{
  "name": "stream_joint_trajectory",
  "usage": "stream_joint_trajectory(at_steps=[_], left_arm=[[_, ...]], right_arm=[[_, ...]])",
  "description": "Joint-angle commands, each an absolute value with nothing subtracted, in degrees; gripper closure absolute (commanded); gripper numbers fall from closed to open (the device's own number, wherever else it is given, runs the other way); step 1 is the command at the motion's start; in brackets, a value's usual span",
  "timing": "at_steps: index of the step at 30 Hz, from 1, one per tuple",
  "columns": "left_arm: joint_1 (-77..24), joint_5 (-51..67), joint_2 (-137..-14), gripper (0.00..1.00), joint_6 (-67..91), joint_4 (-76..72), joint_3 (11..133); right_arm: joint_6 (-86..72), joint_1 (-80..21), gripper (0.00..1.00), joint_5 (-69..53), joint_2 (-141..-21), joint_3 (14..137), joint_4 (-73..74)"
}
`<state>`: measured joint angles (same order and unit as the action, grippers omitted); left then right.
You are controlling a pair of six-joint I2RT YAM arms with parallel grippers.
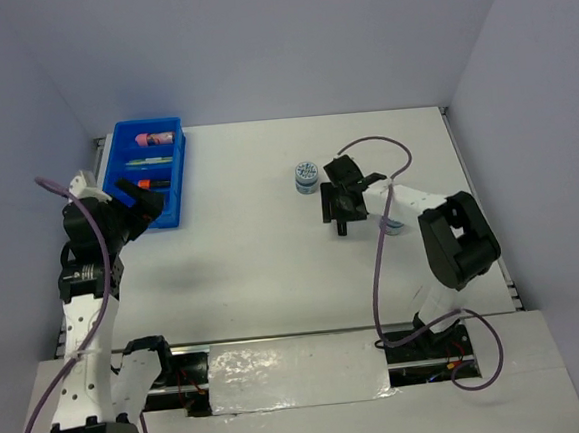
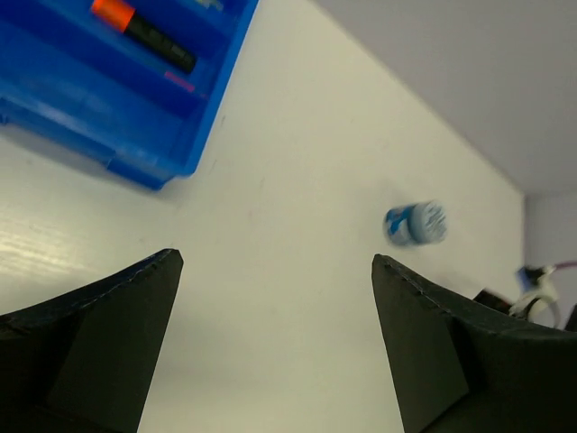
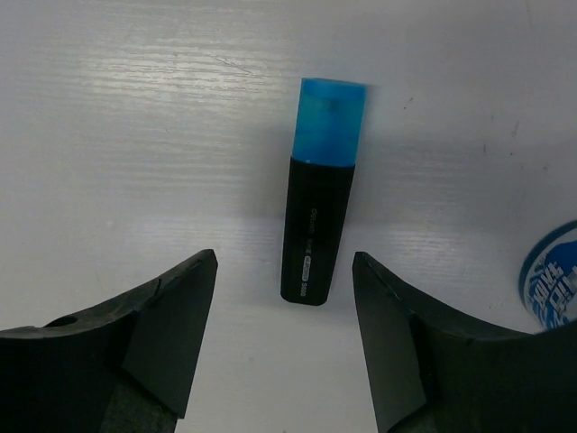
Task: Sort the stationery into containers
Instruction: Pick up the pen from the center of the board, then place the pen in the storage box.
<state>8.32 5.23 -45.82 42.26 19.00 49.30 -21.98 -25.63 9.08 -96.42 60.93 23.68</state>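
marker: short black marker w/ blue cap (image 3: 317, 204) lies flat on white bench (image 1: 252, 250), cap pointing away from right hand (image 3: 285, 338); body sits in the gap btwn the two fingers, not touched yet.
right hand: jaws partly open, straddling the marker's tail end, holding nothing.
tub: short round blue-grey tub w/ patterned lid (image 1: 306, 177) stands just beside right hand in top view; a 2nd blue-white round item (image 3: 552, 278) is cut by the right edge of the wrist view.
tray: bright blue rectangular plastic tray w/ parallel compartments (image 1: 117, 170) at far left of bench, well apart from the marker; holds a pink cylinder (image 1: 158, 139), a thin pen (image 1: 152, 161), an orange-capped black marker (image 2: 142, 31).
left hand: (image 2: 275, 343) wide open, empty, near the tray's near corner.
step: grasping blue-cap marker, I judge.
how to do well: lower until pads flank the black barrel, keep fingers square across it, close mid-body not on the tail tip so it won't pivot out; avoid nudging the round item at right.
hidden: marker itself is covered by right hand in top view; print on barrel too small to read; tray compartments only partly seen, can't tell the count.
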Motion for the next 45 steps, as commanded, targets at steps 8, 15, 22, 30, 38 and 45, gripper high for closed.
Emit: stream_joint_trajectory(at_steps=[8, 15, 22, 30, 38, 45], left_arm=[[8.09, 12.04, -45.44, 0.01, 32.17, 25.14, 47.11], [5.2, 18.19, -43.77, 0.01, 37.08, 20.31, 44.22], [-11.14, 17.92, -47.36, 0.01, 50.43, 4.94, 41.92], [-27.33, 14.86, -63.45, 0.05, 54.13, -1.58, 49.92], [-30.14, 14.41, -66.71, 0.38, 56.51, -6.14, 49.04], [-30.85, 15.12, -67.06, 0.96, 56.43, -5.72, 49.65]], right_arm=[[-23.03, -24.43, 0.46, 8.27, -105.2, 62.58, 22.33], [-23.73, -24.78, 0.95, 3.17, -100.04, 56.97, 17.5], [-25.75, -36.81, 0.96, 0.54, -78.24, 50.1, 12.84], [-29.62, -50.36, 0.98, -0.35, -67.68, 50.97, 6.59], [-27.77, -55.19, 0.98, -0.61, -67.5, 55.19, 7.47], [-27.86, -55.28, 0.96, 2.1, -71.88, 60.1, 9.48]])
